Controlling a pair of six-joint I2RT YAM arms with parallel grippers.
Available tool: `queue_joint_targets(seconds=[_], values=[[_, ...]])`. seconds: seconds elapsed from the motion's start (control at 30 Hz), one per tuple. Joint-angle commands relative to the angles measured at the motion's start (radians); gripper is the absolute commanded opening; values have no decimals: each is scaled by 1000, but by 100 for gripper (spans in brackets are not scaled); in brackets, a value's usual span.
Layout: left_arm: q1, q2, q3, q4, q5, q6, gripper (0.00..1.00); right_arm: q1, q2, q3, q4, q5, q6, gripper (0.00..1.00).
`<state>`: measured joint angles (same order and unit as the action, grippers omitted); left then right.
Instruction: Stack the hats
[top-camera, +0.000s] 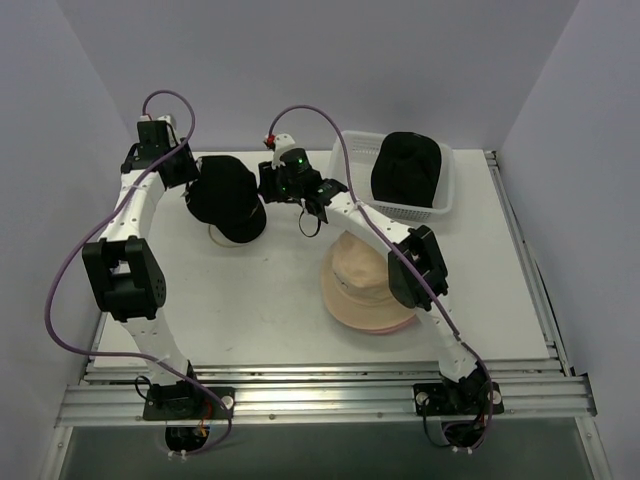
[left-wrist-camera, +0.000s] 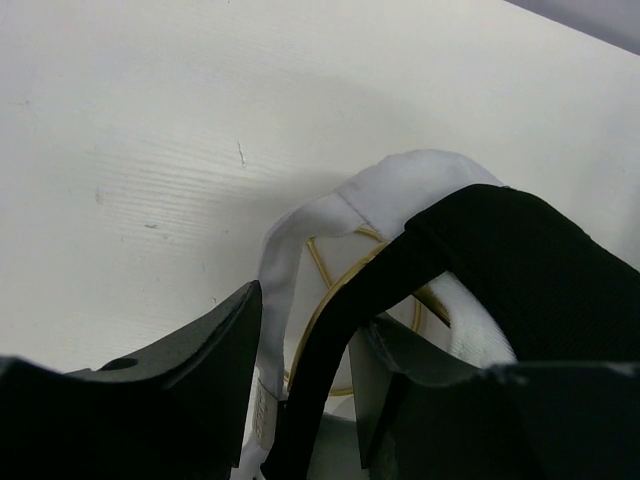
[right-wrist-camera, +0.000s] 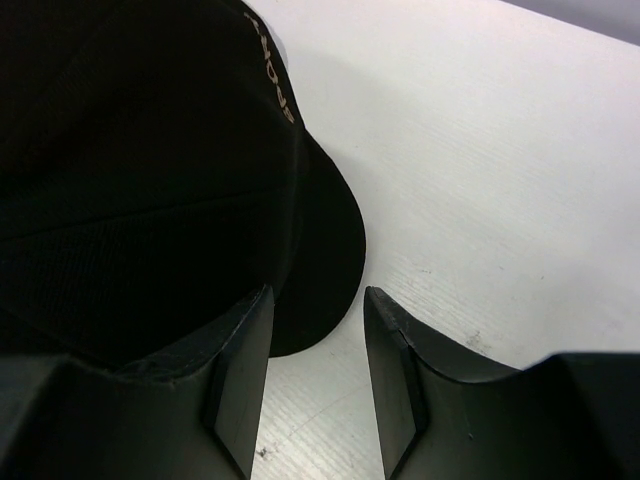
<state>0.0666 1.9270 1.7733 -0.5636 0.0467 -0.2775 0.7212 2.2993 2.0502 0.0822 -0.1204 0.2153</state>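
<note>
A black cap (top-camera: 228, 198) sits on top of a white cap (top-camera: 222, 238) at the back left. My left gripper (top-camera: 195, 190) is at the black cap's rear. In the left wrist view it (left-wrist-camera: 305, 330) is part open around the black cap's rear strap, with the white cap's strap (left-wrist-camera: 300, 230) beside it. A gold wire frame (left-wrist-camera: 330, 300) shows under the white cap. My right gripper (top-camera: 264, 188) is open and empty just right of the cap; its wrist view (right-wrist-camera: 318, 300) shows the black cap's brim (right-wrist-camera: 150, 150) next to the left finger. A tan bucket hat (top-camera: 362, 265) lies on a pink hat (top-camera: 375, 322).
A white mesh basket (top-camera: 440, 210) at the back right holds a black hat (top-camera: 408, 165). The right arm reaches over the tan hat. The table's front edge is a metal rail (top-camera: 320, 395). Walls close in on both sides.
</note>
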Motion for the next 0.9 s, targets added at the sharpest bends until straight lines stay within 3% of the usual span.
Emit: queue_joint_targets(seconds=[0.0,0.6,0.87], values=[[7,63,-46,-5,-34,3,48,9,-1,42,14,10,4,38],[15,84,-61,-53,-99,-11,49,7,-15,25,22,7,21,37],[58,6,-34,-64,-47,-41,62,-2,-55,22,-5,13,-1,37]])
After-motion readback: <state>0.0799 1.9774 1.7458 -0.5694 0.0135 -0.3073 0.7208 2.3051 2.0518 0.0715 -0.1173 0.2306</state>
